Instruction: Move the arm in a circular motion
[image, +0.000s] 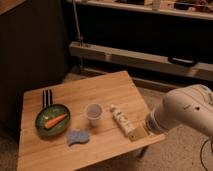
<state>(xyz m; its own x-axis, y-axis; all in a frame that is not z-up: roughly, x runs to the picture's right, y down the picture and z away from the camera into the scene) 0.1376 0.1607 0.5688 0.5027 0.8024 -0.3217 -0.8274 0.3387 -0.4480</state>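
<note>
1. A light wooden table (107, 95) with plank-like grain fills the middle of the camera view; all places below are given relative to it.
2. The arm (187, 111), thick and cream-white, comes in from the right edge and reaches down toward the table's near right corner.
3. The gripper (138, 133) sits at the arm's tapered tip, well above that near right corner, right at the table edge. Whether its fingers are apart or together cannot be told.
4. A pale tube-like item (121, 119) lies flat on the table's right part, running toward the near right corner; its near end is just beside the gripper in the view.
5. A clear cup (93, 112) stands upright around the table's middle, just left of the tube-like item.
6. A green pan (42, 122) holding a carrot (55, 120) sits on the left part of the table.
7. The pan's dark handle points to the back, near the table's far left.
8. A blue sponge (77, 137) rests toward the near edge, between pan and cup.
9. Behind the table the room is dark, with a long pale ledge (140, 59) crossing the wall, and a speckled floor (175, 152) right of the table.
</note>
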